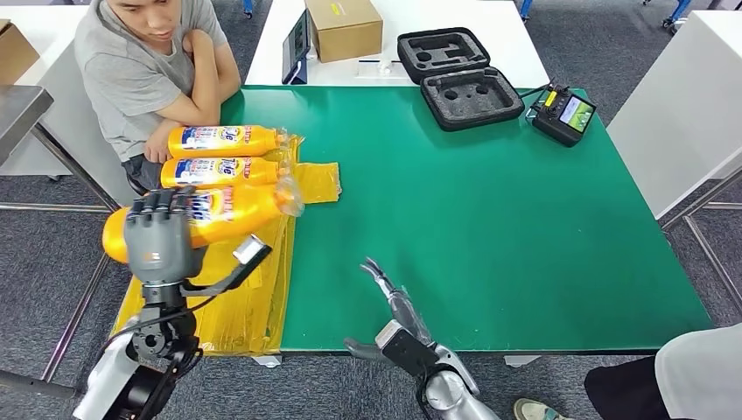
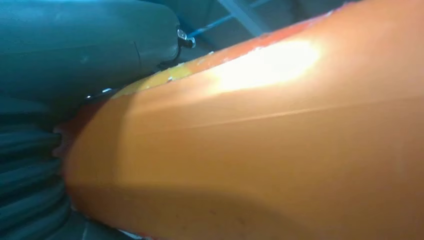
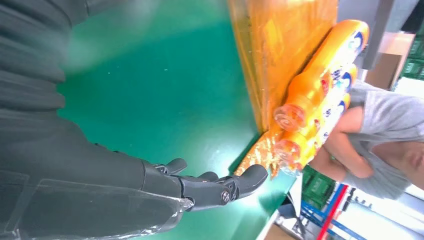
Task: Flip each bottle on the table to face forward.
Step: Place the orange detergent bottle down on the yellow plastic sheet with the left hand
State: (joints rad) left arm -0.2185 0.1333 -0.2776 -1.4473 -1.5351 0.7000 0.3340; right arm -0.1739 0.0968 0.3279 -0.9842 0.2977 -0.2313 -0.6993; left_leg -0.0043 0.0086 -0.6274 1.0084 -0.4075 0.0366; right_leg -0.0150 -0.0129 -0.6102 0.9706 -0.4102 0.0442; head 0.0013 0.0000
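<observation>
Left hand [image 1: 159,234] wrapped over nearest orange detergent bottle [image 1: 223,214], fingers curled across its body near the base end; gripping it. Bottle's long axis running left-right, base left past the counter [image 1: 490,219] edge, clear cap [image 1: 289,199] right. Plain orange back filling left wrist view, so label probably turned away from the palm; roll about that long axis likely the coming move. Held in the air above yellow plastic sheet [image 1: 254,306] at counter's left side. Farther back, three more orange bottles [image 1: 223,156] side by side, parallel, caps right, labels up. Person [image 1: 149,61] seated at far left, arms folded. Right hand [image 1: 389,302] over near counter edge, centre, fingers spread, holding nothing, well apart from bottles. Left hand clearly the nearer.
</observation>
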